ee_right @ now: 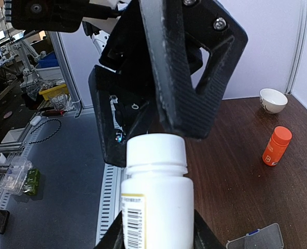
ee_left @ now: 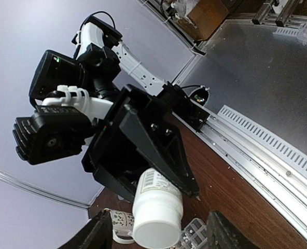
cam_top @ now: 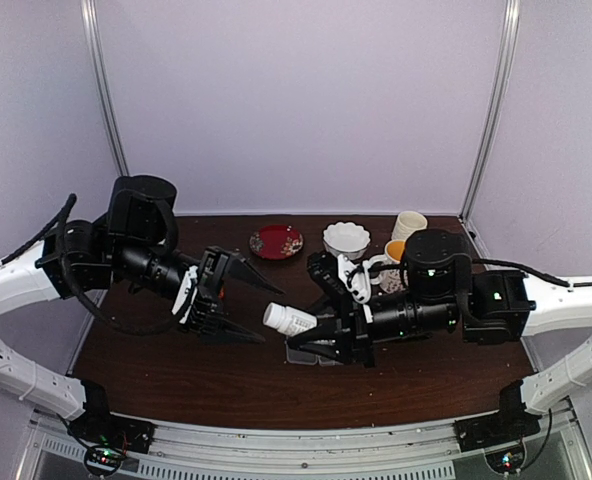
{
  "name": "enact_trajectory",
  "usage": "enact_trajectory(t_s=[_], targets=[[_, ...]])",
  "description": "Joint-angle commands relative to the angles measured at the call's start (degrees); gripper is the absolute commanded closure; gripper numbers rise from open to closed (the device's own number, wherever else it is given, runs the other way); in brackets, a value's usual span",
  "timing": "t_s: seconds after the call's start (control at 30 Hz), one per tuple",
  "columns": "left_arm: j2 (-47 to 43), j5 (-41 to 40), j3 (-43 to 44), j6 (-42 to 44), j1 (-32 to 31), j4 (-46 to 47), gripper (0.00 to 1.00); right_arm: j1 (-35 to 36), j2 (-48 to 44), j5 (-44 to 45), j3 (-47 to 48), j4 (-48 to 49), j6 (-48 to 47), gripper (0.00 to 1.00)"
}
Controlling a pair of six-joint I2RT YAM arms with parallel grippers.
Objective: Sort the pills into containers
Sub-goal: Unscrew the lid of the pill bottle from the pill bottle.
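Observation:
A white capped bottle [cam_top: 289, 319] hangs on its side above the table, and my right gripper [cam_top: 313, 332] is shut on its body. In the right wrist view the bottle [ee_right: 156, 202] fills the space between my right gripper's [ee_right: 156, 236] fingers, cap pointing away. My left gripper [cam_top: 271, 312] faces it, open, its fingers [ee_left: 94, 233] standing either side of the cap with gaps. Below the bottle [ee_left: 157, 212] lies the clear pill box [ee_left: 197, 231], whose containers hold tiny white pills [ee_left: 185, 236]. From above, the pill box [cam_top: 298, 355] is mostly hidden under the right gripper.
At the back of the table stand a red plate [cam_top: 276, 241], a white bowl [cam_top: 346, 238], a cream cup [cam_top: 409, 225] and a patterned mug [cam_top: 388, 278]. An orange bottle [ee_right: 275, 146] stands on the table in the right wrist view.

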Motion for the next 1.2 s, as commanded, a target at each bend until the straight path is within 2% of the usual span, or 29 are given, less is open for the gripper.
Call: enact_trajectory(t_s=[0.0,0.2,0.33,0.4,0.47,0.53,0.6,0.63,0.77,0.9,1.03,1.17], targets=[[0.97,-1.71,1.78,0.75,-0.63,2.26,0.4,-0.24,0.59,1.06,1.93,1.98,1.07,1.0],[1.42,-2.92,2.04,0.5,-0.91,2.22,0.63,-0.28,0.77,1.33,2.21,2.13,1.34,1.0],[1.71,-3.43,2.58,-1.12,-1.03,2.26,0.87,-0.3,0.78,2.08,2.25,1.56,0.53,1.0],[2.21,-3.63,3.18,-3.88,-1.06,2.56,0.92,-0.32,0.78,3.14,2.63,0.35,-0.83,1.0],[2.85,-4.28,3.92,-8.82,-1.08,3.82,0.93,-0.31,0.85,4.8,3.89,-1.96,-3.44,1.0],[3.35,-5.66,4.91,-16.95,-1.16,6.2,0.94,-0.24,0.82,7.92,5.33,-4.61,-6.65,1.0],[4.34,-7.85,7.39,-29.85,-1.43,8.96,0.95,-0.04,0.49,12.33,5.96,-6.1,-10.58,1.0],[5.18,-9.24,9.61,-36.2,-1.41,9.22,0.99,0.18,0.13,15.2,5.82,-6.36,-12.81,1.0],[10.52,-20.14,22.87,-64.01,-1.4,2.1,1.0,0.58,-1.44,24.88,3.92,-4.38,-21.28,1.0],[14.29,-23.58,31.05,-85.85,-1.43,-7.14,1.0,0.74,-1.15,32.26,2.42,-1.58,-28.06,1.0],[12.84,-21.1,27.04,-104.62,-0.65,-3.25,1.0,1.13,-0.18,36.93,0.97,1.97,-32.35,1.0],[10.29,-18.88,22.26,-115.63,1.02,2.64,1.0,1.4,-0.6,38.35,-1.09,6.08,-33.2,1.0]])
